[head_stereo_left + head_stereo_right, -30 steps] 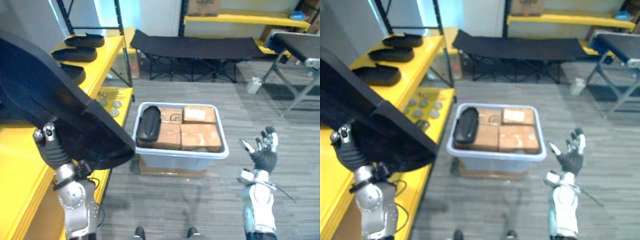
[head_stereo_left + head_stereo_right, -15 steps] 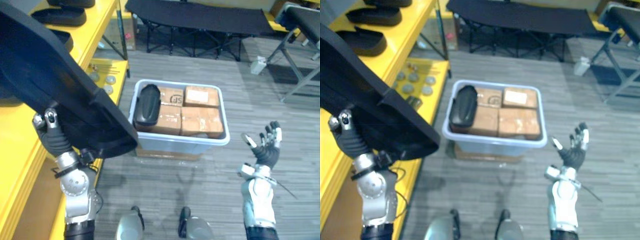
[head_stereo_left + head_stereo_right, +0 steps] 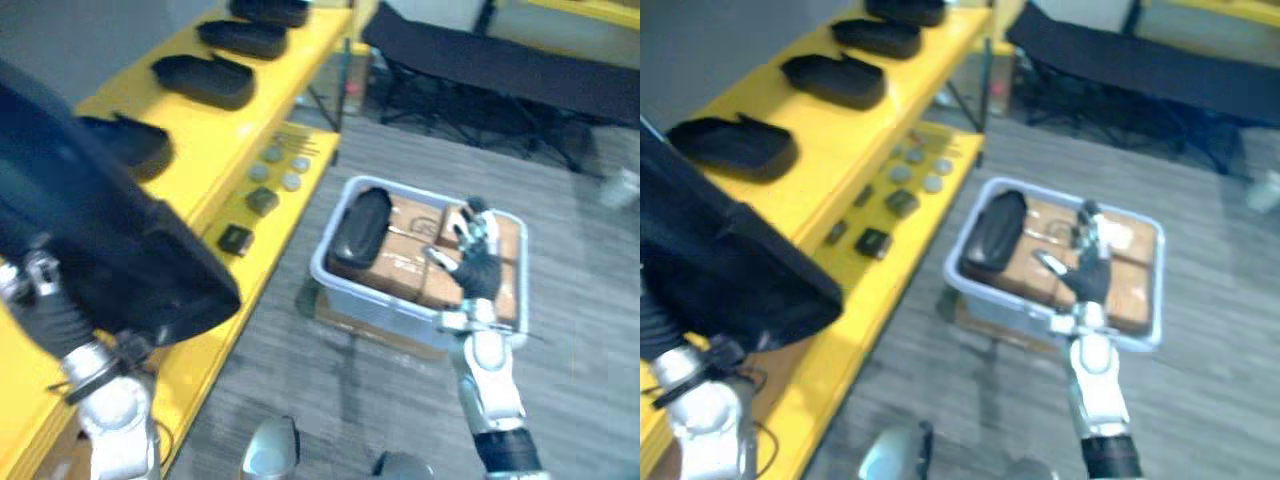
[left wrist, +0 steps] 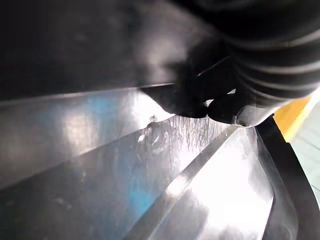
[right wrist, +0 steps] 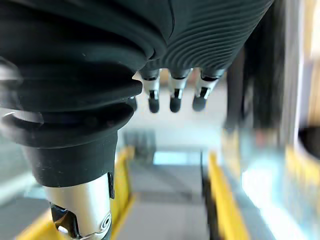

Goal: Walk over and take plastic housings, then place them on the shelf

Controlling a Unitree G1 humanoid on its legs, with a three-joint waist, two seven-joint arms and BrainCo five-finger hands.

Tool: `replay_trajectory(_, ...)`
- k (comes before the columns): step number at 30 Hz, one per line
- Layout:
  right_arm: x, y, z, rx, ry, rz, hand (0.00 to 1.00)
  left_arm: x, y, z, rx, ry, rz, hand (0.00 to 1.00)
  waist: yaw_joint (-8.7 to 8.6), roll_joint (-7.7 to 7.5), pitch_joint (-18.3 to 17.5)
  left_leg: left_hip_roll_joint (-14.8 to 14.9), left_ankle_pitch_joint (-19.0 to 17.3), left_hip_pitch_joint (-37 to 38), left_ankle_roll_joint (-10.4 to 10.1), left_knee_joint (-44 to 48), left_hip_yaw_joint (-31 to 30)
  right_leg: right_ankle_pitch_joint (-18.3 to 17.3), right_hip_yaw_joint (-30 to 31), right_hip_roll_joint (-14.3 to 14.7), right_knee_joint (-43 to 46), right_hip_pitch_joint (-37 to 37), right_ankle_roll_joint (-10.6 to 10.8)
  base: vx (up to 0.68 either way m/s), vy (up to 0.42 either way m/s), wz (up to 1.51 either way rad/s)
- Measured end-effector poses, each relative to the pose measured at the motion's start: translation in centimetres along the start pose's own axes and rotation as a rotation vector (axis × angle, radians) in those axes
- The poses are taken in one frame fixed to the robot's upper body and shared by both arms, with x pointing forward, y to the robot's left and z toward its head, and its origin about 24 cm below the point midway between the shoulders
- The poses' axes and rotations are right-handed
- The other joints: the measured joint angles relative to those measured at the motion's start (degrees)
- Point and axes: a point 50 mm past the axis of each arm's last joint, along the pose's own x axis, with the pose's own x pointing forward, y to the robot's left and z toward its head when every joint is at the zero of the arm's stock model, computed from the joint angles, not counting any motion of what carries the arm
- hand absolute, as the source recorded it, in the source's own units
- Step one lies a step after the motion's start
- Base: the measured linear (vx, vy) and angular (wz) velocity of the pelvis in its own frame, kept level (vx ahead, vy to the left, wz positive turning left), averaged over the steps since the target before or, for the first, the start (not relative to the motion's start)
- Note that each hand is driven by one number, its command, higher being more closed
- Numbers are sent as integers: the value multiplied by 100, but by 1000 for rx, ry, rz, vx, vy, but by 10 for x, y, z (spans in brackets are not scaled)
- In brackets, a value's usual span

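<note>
1. Grips a large black housing (image 3: 100, 220) in the left robot hand (image 3: 50, 315), fingers clamped on its lower edge, raised at the left just beside the yellow shelf (image 3: 225, 140).
2. Holds the right robot hand (image 3: 472, 268) up over the grey bin (image 3: 345, 285), fingers spread apart and straight, nothing in it.
3. Shows four shelved housings (image 3: 835, 80) already lying in a row along the shelf's top level, each apart from the next.
4. Shows small parts (image 3: 275, 172) scattered on the lower level, between the top level and the bin.
5. Leaves one bin housing (image 3: 360, 222) lying on cardboard boxes (image 3: 395, 265), at the side of the bin nearer the shelf.
6. Judged well along: pickup of the carried piece done, placing not yet done, since the carried housing hangs above the shelf rather than resting on it.
7. Likely spot for it, as a guess: the bare yellow stretch at the near end of the row, beside the closest shelved piece.
8. Left to do, by the look of things: set the carried housing down, let go, then go for the one in the bin.
</note>
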Motion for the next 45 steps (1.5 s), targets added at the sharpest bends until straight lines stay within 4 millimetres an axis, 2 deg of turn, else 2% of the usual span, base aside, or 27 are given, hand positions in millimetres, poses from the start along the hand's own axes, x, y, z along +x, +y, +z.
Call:
replay_trajectory(3,5,15,-10,-12,45,50,0,-3,31,0,106,10,58,100,375,54,-39,-89,0,7,-1,40,-283,-56,-223,7,-59,248,-65,24,0,57)
replay_trajectory(6,6,27,-10,-19,48,90,0,-12,51,3,98,43,131,100,596,33,-75,-167,-8,-36,-16,0,-387,-80,-268,16,-196,342,-97,-18,9,29)
replay_trajectory(9,5,29,-12,-11,62,86,0,-13,57,7,67,39,168,100,597,-69,-253,-203,-17,-233,-39,-22,-392,-81,-286,42,-441,346,-100,-35,42,20)
replay_trajectory(14,1,26,-16,-12,81,85,0,-15,55,9,65,38,137,100,577,-247,-475,-337,1,-321,-20,-21,-610,-42,-575,96,-626,509,-57,39,6,25)
replay_trajectory(17,0,23,-19,-19,106,72,0,-18,55,7,58,58,128,100,586,-277,-507,-538,121,-329,62,-81,-845,-4,-975,52,-627,733,-42,88,21,73)
replay_trajectory(18,-1,20,-20,-22,112,62,0,-18,54,7,54,58,116,100,583,-275,-531,-515,163,-396,88,-88,-686,26,-1209,21,-630,825,9,51,25,120)
replay_trajectory(19,-2,15,-20,-29,118,38,0,-16,52,7,22,58,95,100,529,-250,-533,-353,245,-527,190,-13,-116,34,-1499,20,-633,1000,24,43,32,131)
replay_trajectory(21,-3,5,-24,-47,144,-11,0,-14,47,6,-5,51,58,100,508,-271,-597,-407,372,-576,378,-48,165,34,-1749,20,-596,1176,30,71,72,134)
replay_trajectory(22,-2,3,-26,-58,147,-19,0,-14,45,6,-17,48,50,100,620,-275,-600,-477,443,-556,441,-132,69,38,-1763,-15,-501,1134,23,102,79,87)
replay_trajectory(24,1,5,-25,-68,140,-13,0,-14,46,6,-34,55,56,100,671,-230,-572,-523,522,-553,449,-195,-71,-11,-1744,-39,-318,1105,-33,52,30,43)
replay_trajectory(28,-1,0,-26,-90,139,-17,0,-13,40,6,-59,50,25,100,625,-162,-531,-532,672,-496,390,-306,-223,-153,-1452,41,-168,1096,-176,-62,-20,19)
replay_trajectory(30,-11,-11,-27,-119,143,-52,0,-13,27,5,-96,50,-57,100,498,-90,-507,-487,843,-458,297,-598,-316,-177,-909,136,30,913,-211,-161,-16,19)
replay_trajectory(32,-16,-15,-29,-138,151,-63,0,-13,17,5,-128,51,-114,100,380,-26,-457,-391,954,-400,225,-833,-273,-202,-674,195,118,834,-245,-187,-42,15)
replay_trajectory(33,-14,-16,-25,-154,131,-60,0,-12,8,5,-156,45,-161,100,320,-25,-445,-369,1087,-412,204,-962,-229,-324,-641,199,102,783,-295,-248,-74,0)
replay_trajectory(35,-7,-17,-14,-160,69,-50,0,-9,-4,7,-200,27,-206,100,281,-27,-414,-353,1343,-506,197,-1104,-97,-581,-397,208,-44,650,-271,-219,-71,-19)
replay_trajectory(37,1,-19,-7,-168,25,-54,0,-8,-18,8,-256,15,-225,100,223,44,-329,-295,1542,-669,166,-1175,12,-740,-246,263,-208,486,-66,-221,-50,-24)
replay_trajectory(38,4,-22,-4,-173,10,-66,0,-8,-25,9,-285,10,-235,100,189,155,-206,-197,1679,-678,125,-1305,31,-728,-180,354,-232,370,-28,-240,-25,-21)
replay_trajectory(39,4,-24,-3,-174,8,-73,0,-7,-27,11,-292,-4,-243,100,91,180,-171,-114,1841,-693,95,-1517,30,-726,-127,406,-219,235,-35,-233,-9,-16)
replay_trajectory(42,6,-29,3,-173,-34,-94,0,-3,-30,13,-298,-28,-242,100,-61,154,-108,38,2150,-649,67,-1951,68,-689,-60,499,-149,-21,-103,-139,-18,-12)
replay_trajectory(45,7,-32,13,-167,-86,-98,0,-3,-37,14,-325,-30,-249,100,-68,129,-48,89,2263,-597,53,-2065,180,-687,77,486,-26,-141,-98,-30,-21,-20)
